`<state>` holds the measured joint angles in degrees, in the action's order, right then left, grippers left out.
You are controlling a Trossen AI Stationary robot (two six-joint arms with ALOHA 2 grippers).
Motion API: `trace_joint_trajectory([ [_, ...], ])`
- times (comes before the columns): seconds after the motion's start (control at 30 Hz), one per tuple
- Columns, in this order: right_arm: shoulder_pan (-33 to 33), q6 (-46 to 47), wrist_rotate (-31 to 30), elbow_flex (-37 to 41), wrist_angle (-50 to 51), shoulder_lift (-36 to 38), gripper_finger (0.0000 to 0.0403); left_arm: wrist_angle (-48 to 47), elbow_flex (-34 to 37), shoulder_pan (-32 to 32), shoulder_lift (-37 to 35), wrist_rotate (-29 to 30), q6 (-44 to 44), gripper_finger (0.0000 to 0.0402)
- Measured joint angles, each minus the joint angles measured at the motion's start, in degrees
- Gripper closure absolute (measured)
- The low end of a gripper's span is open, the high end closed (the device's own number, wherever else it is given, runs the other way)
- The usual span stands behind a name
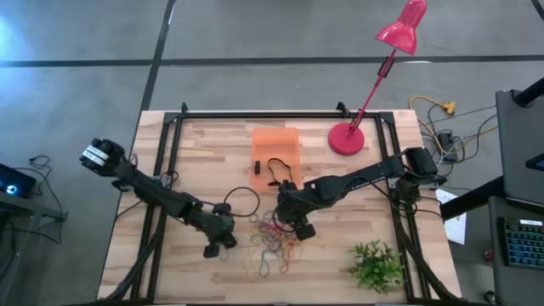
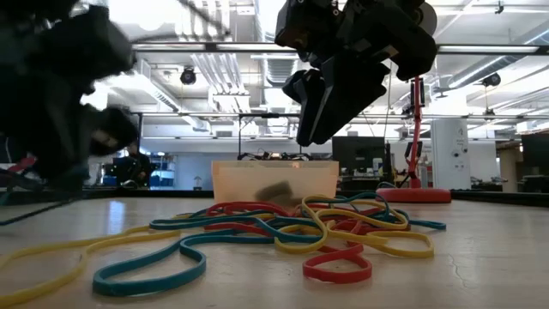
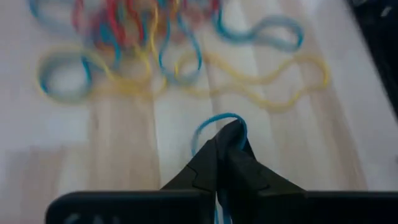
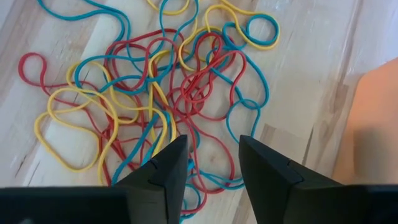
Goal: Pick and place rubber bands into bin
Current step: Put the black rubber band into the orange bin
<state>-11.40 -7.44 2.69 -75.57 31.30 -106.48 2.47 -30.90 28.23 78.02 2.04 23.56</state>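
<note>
Directly below the right pincer (image 4: 211,163), parted and empty, lie rubber bands (image 4: 161,87); left pincer (image 3: 225,140) apparently pinches a blue one.

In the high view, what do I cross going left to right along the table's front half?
Left gripper, shut on a blue rubber band → pile of red, yellow and blue rubber bands → right gripper, open → small green leafy plant.

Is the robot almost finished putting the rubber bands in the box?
Not nearly. The bin shows only a small dark thing inside, too blurred to name. The left gripper is shut on a blue rubber band, so one is in hand. The right gripper hangs open above the rubber bands, and that big tangled pile is still on the table.
</note>
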Motion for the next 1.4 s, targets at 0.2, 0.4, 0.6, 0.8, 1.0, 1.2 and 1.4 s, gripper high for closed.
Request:
trace_joint_trajectory([
  [0.2, 0.00, 0.00, 0.14, 0.07, -0.05, -0.01, 0.0281, 0.27, -1.26, -1.46, -4.71, 8.85, -9.48, 0.0400],
  [0.4, -0.04, 1.73, 0.20, 0.43, -0.01, 0.00, 0.0288, 6.82, -1.26, -4.51, -5.40, 10.15, -14.68, 0.0401],
  [0.6, -0.72, 2.60, 0.34, 1.16, 0.04, 0.00, 0.0287, 6.37, -1.33, -5.85, -2.12, 6.01, -14.99, 0.0401],
  [0.8, -0.83, 2.54, 0.34, 1.25, 0.02, 0.00, 0.0290, 6.79, -1.33, -6.26, 2.21, 5.91, -12.09, 0.0363],
  [1.0, -0.83, 2.55, 0.34, 1.25, -0.02, 0.00, 0.0297, 6.64, -1.38, -6.52, 4.97, 5.83, -11.92, 0.0321],
  [1.2, -0.83, 2.56, 0.34, 1.25, -0.04, 0.00, 0.0297, 6.58, -1.44, -7.25, 6.01, 5.94, -12.11, 0.0323],
  [1.4, -0.83, 2.60, 0.32, 1.25, -0.09, 0.00, 0.0299, 9.73, -1.44, -8.93, 5.97, 10.50, -12.31, 0.0324],
])
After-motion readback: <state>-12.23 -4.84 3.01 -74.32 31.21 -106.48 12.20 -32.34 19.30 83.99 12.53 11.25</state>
